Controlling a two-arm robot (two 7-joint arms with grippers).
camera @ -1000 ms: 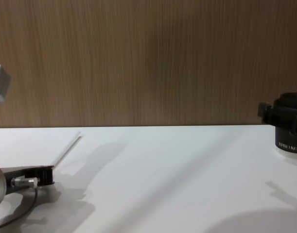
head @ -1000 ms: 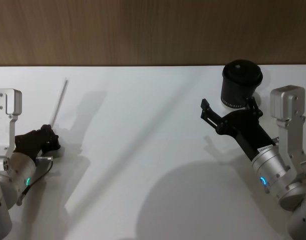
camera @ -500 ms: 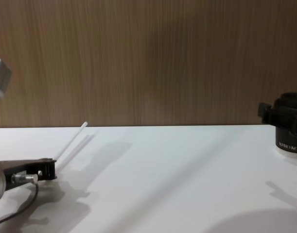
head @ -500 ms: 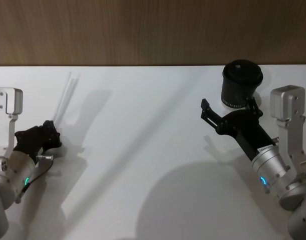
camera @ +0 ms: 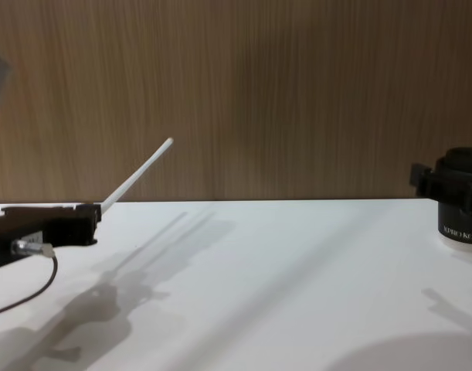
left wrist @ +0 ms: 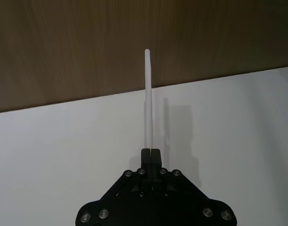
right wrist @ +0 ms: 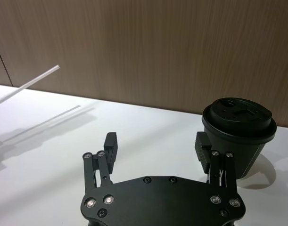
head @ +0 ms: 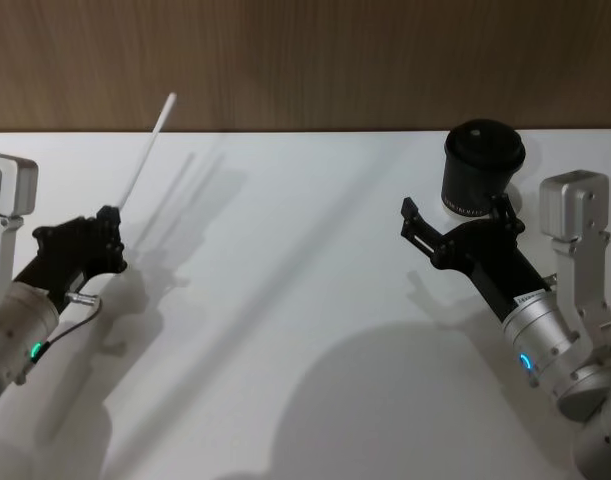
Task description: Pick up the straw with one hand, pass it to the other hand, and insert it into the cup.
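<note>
Left gripper: black two-finger left gripper (left wrist: 151, 153), over the left edge of the white desk (head: 285, 320); jaws closed tight on the lower end of the straw.
Straw: long, thin white plastic straw (camera: 139, 171), lifted clear of the desk, tilted up toward the far edge, free end in front of the brown wood-grain wall (camera: 297, 93).
Right gripper: black two-finger right gripper (right wrist: 156, 141), near the right edge, just beside the cup; jaws wide apart, holding nothing.
Cup: black cylindrical lidded cup (head: 482, 165), upright near the far right corner.
Step in hand: pickup done; handover not yet begun.
Risk, grip: held at the very end only; long free length likely to pivot or slip during a swing.
Risk, handover: release before the receiving jaws close, dropping the straw to the desk.
Risk, cup: right gripper close to the cup; careless sweep likely to tip it.
Risk, insertion: misaligned tip likely to bend or glance off the lid.
</note>
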